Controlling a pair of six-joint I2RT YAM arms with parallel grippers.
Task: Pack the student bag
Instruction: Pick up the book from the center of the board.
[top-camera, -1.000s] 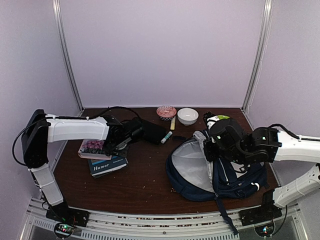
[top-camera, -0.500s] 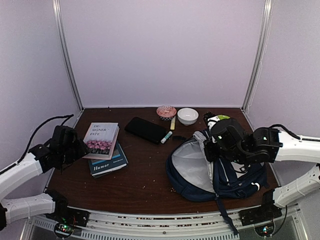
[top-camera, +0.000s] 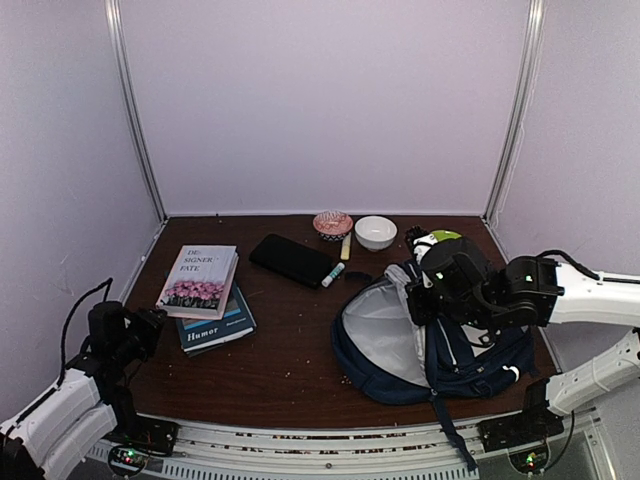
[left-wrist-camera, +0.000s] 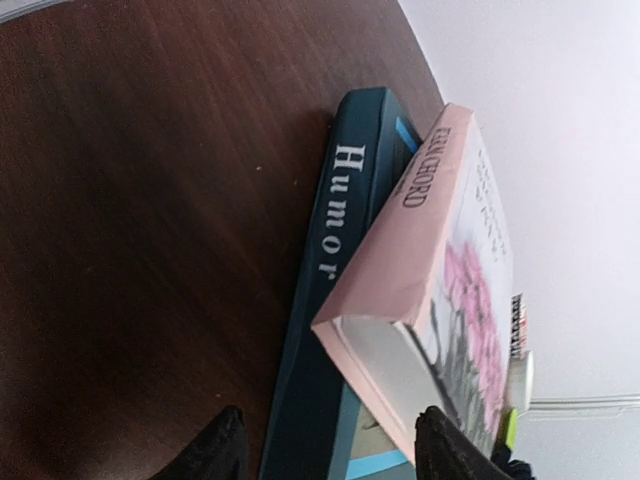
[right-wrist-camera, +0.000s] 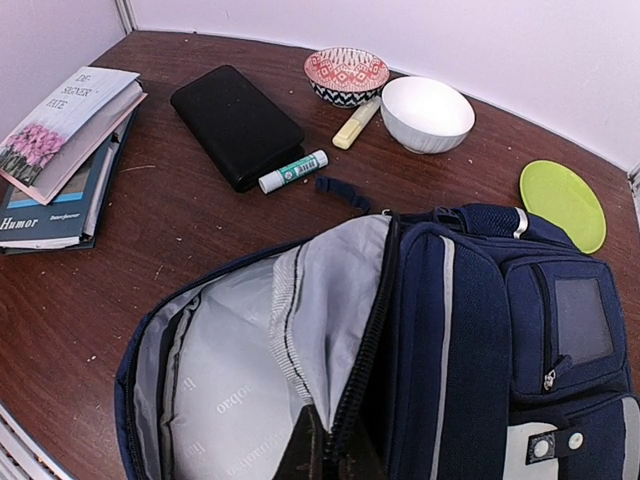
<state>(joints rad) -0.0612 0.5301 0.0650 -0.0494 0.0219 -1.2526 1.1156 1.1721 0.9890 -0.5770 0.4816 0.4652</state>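
The student bag (top-camera: 455, 355) lies at the right, its main compartment unzipped and its grey lining (right-wrist-camera: 240, 380) showing. My right gripper (right-wrist-camera: 330, 455) is shut on the zipper edge of the bag's flap and holds the mouth open; from above that gripper (top-camera: 416, 298) sits at the bag's top rim. My left gripper (left-wrist-camera: 335, 450) is open and low at the table's near-left corner, facing the two stacked books with nothing between its fingers. From above, the left gripper (top-camera: 148, 326) is just left of the books.
A pink flowered book (top-camera: 198, 280) lies on a dark blue "Humor" book (top-camera: 215, 331). At the back are a black case (top-camera: 292, 259), a glue stick (top-camera: 333, 274), a yellow highlighter (top-camera: 346, 246), a patterned bowl (top-camera: 332, 223), a white bowl (top-camera: 375, 232) and a green plate (right-wrist-camera: 563, 204).
My left arm has pulled back from the black case at the table's back to the near-left corner, and its jaws have opened. The right arm and the bag have stayed put.
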